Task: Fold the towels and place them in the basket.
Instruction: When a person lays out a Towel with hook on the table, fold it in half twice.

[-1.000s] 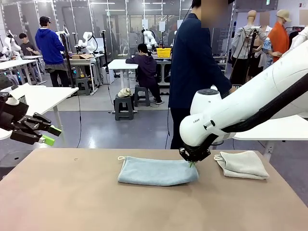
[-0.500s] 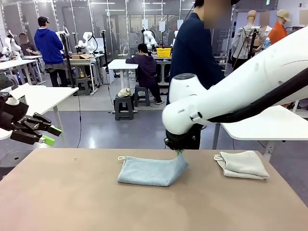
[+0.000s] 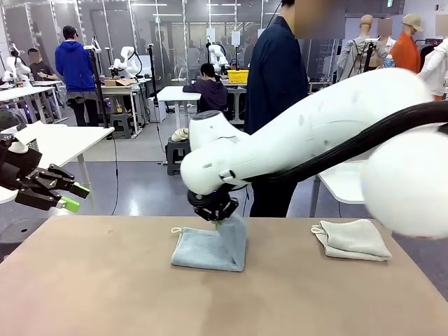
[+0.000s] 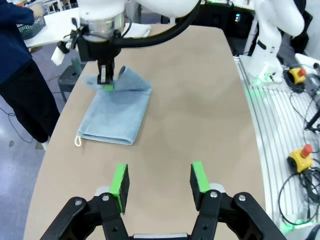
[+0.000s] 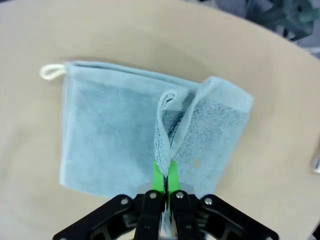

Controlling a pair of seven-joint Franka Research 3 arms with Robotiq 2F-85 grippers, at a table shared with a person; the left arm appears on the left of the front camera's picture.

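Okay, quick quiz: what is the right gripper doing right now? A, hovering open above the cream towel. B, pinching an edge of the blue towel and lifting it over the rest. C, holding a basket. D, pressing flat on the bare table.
B: the right gripper is shut on a raised edge of the blue towel, which arches up over the part lying flat, with the cream towel untouched off to the side.

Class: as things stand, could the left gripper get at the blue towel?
Probably not yet. The left gripper hangs open off to the side, and the right gripper is shut on the blue towel, its arm crossing above.
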